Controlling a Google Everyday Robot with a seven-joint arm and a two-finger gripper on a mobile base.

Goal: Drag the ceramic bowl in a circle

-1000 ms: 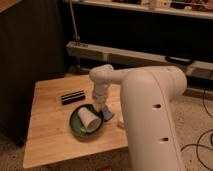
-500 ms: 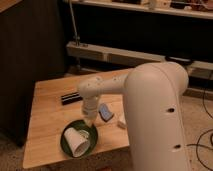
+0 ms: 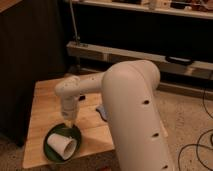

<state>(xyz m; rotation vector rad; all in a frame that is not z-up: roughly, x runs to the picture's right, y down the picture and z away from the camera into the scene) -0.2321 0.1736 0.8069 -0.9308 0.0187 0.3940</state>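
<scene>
Gripper point(image 3: 69, 121) presses on the far rim of the ceramic bowl point(image 3: 62, 144) at the desk point(image 3: 40, 107) front-left corner, fingers shut; advise steady downward contact, arcing away from the edge.

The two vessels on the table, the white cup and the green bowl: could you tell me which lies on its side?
The white paper cup, tipped over inside the dark-green ceramic bowl, which sits flat; the gripper is at its far rim.
</scene>
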